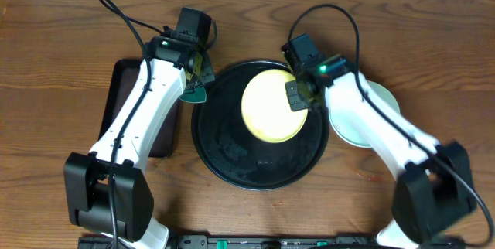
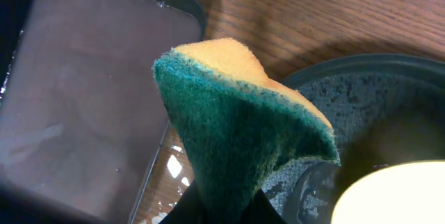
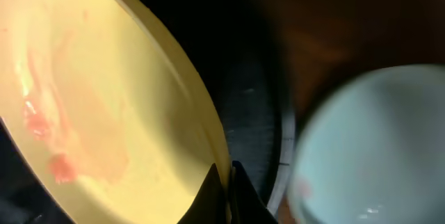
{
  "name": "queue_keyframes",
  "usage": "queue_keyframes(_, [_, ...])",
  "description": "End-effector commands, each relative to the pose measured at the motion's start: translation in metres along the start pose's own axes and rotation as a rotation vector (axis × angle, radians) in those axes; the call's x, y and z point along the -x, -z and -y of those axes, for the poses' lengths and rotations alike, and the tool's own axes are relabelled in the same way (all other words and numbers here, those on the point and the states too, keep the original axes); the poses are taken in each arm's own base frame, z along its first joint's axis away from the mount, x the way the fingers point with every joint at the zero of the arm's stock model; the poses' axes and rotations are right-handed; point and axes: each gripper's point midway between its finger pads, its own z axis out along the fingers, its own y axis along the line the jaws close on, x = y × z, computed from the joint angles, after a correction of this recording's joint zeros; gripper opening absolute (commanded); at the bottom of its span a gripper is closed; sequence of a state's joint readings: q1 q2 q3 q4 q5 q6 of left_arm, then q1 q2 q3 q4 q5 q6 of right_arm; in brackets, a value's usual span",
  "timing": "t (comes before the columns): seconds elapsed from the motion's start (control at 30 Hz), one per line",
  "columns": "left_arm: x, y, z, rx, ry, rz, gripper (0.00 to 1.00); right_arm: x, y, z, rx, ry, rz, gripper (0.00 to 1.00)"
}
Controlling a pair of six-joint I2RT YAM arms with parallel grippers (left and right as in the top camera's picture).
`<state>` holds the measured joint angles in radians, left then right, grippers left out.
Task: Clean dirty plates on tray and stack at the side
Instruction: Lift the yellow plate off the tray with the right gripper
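The pale yellow plate (image 1: 273, 105) is held over the black round tray (image 1: 232, 156). My right gripper (image 1: 300, 94) is shut on its right rim. In the right wrist view the yellow plate (image 3: 104, 106) shows a red smear, and my right gripper (image 3: 228, 182) pinches its edge. My left gripper (image 1: 198, 86) is shut on a green and yellow sponge (image 2: 236, 113), at the tray's left rim (image 2: 361, 64), apart from the plate. A pale mint-blue plate (image 1: 379, 98) lies on the table right of the tray, partly under the right arm; it also shows in the right wrist view (image 3: 375, 147).
A dark rectangular tray (image 1: 124, 79) lies left of the round tray, under the left arm; its wet surface shows in the left wrist view (image 2: 83, 99). Wooden table (image 1: 46, 48) lies all round.
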<state>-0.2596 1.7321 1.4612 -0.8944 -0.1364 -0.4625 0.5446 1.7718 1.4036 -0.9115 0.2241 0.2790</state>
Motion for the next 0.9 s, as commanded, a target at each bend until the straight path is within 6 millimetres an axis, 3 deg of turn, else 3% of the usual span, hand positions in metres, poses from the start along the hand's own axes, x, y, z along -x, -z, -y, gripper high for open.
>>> queue_keyframes(0.0, [0.001, 0.003, 0.004, -0.022, -0.016, -0.005, 0.11, 0.018, 0.039, 0.028, -0.27, 0.007, 0.171, 0.01])
queue_keyframes(0.37, [-0.002, 0.003, 0.009, -0.049, -0.016, -0.022, 0.11, 0.028, 0.121, 0.028, -0.609, 0.089, 0.452, 0.01])
queue_keyframes(0.87, [-0.008, 0.001, 0.012, -0.071, -0.018, -0.048, 0.1, 0.028, 0.177, 0.018, -0.852, 0.126, 0.67, 0.01])
